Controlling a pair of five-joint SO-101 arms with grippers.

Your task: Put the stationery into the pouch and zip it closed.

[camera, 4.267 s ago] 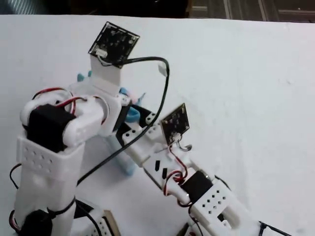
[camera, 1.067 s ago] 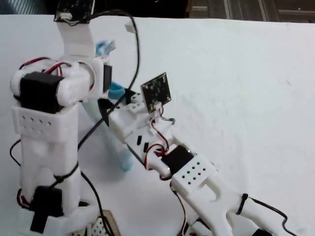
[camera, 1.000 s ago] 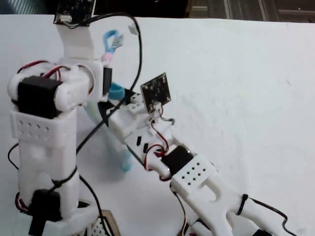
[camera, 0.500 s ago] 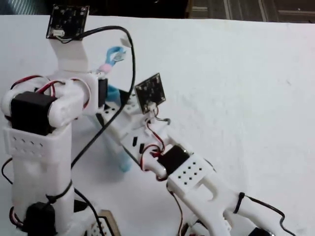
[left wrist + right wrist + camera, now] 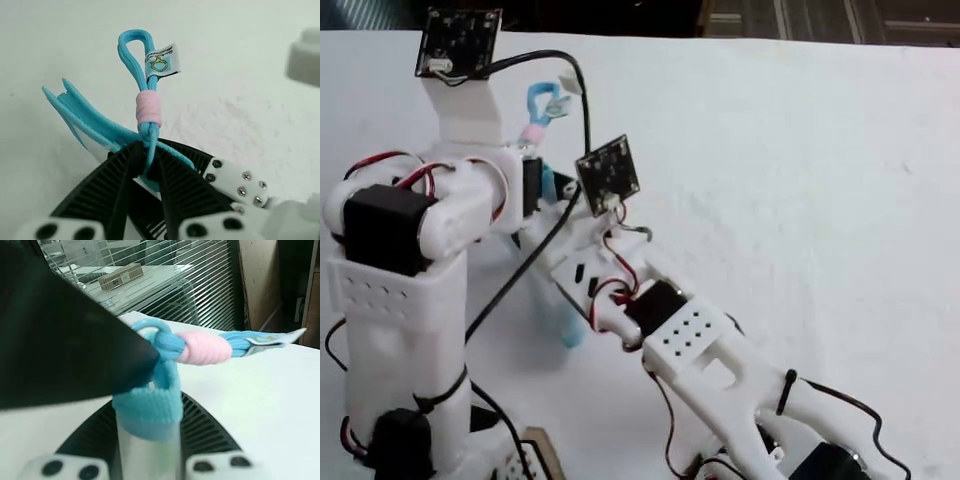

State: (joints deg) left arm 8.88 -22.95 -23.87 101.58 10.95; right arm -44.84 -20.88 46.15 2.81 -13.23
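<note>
Count: two arms, two hands, one pouch [image 5: 82, 115], one pull cord [image 5: 149, 132] carrying one pink bead [image 5: 149, 109] and one small tag [image 5: 162, 61].

Left hand [image 5: 147, 157]: fingers pinched tight on the pull cord just below the bead, no gap between them. The cord's loop and tag stick out free beyond the fingertips.

Right hand [image 5: 147, 415]: closed on a light-blue fabric tab [image 5: 147, 407] at the end of the pouch, the tab held between its fingers. It sits right against the left hand; the two nearly touch.

Position: the pouch is light blue and lies under both arms on the left half of the white table [image 5: 800, 180]. Most of it is hidden; a strip shows between the left arm [image 5: 410, 300] and the right arm [image 5: 700, 350].

Room: the table's far edge is near, just beyond the cord's loop. The far part of the table's right half is open white surface. Left of the left arm there is little table before the frame edge.

Orientation: the visible strip of pouch runs from the near side towards the far edge, so its long axis lies roughly along that line. The pull cord carries on the same way, its loop pointing at the far edge and tilted slightly right.
</note>
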